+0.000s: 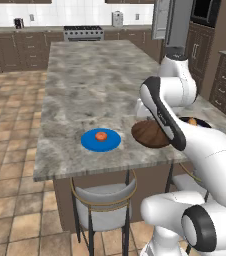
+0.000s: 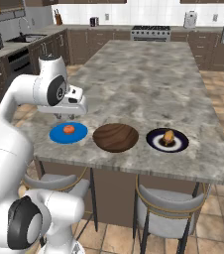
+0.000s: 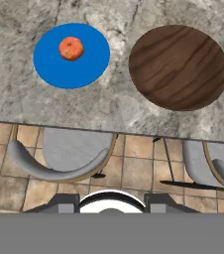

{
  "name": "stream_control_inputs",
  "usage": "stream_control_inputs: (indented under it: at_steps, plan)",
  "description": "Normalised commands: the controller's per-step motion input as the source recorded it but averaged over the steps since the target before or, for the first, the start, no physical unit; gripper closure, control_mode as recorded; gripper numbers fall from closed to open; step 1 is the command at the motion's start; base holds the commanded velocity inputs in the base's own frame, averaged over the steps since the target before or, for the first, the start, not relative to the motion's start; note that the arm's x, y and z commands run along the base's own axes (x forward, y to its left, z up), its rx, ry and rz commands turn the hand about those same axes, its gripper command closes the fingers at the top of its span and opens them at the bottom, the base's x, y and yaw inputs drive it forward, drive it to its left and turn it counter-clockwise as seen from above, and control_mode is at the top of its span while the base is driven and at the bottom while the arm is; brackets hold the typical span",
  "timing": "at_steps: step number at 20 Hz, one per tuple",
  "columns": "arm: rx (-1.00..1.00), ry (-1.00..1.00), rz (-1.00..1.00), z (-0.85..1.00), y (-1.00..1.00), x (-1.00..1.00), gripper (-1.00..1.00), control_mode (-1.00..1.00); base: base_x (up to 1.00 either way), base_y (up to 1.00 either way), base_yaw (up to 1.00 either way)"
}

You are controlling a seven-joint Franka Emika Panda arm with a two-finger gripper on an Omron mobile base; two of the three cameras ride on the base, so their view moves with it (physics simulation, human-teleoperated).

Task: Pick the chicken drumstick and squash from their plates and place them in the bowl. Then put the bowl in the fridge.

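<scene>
The squash (image 3: 71, 48), small, round and orange, sits on the blue plate (image 3: 91, 67), toward 12 o'clock of the plate's middle in the hand view. The plate lies flat on the grey marbled counter (image 3: 114, 106), near its front edge. At the plate's 3 o'clock, close by but apart from it, stands the dark brown wooden bowl (image 3: 178, 67) with nothing in it. In the right base view a dark-rimmed plate (image 2: 179, 144) lies at the bowl's 3 o'clock, again apart, and carries the tan chicken drumstick (image 2: 168, 136) near its centre.

The claw (image 2: 66, 115) hangs above the counter at the blue plate's 12 o'clock in the right base view, touching nothing. Whether its fingers are spread or pressed together I cannot tell; it carries nothing.

Below the counter's front edge two grey stools (image 3: 64, 158) with curved backs stand on a brown tiled floor (image 3: 5, 154). At the far end of the room a steel stove (image 2: 150, 32) sits among dark brown cabinets (image 2: 84, 42).
</scene>
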Motion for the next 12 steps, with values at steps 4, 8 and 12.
stream_control_inputs:
  at_steps: [4, 8, 12]
  plan:
    - [0.01, 0.00, -0.01, -0.07, 0.11, 0.01, -1.00, -1.00, 0.00, 0.00, 0.00]
    - [0.00, -0.01, -0.01, -0.14, 0.45, 0.27, -1.00, -1.00, 0.00, 0.00, 0.00]
    - [0.00, 0.00, 0.00, -0.14, 0.45, 0.41, -1.00, -1.00, 0.00, 0.00, 0.00]
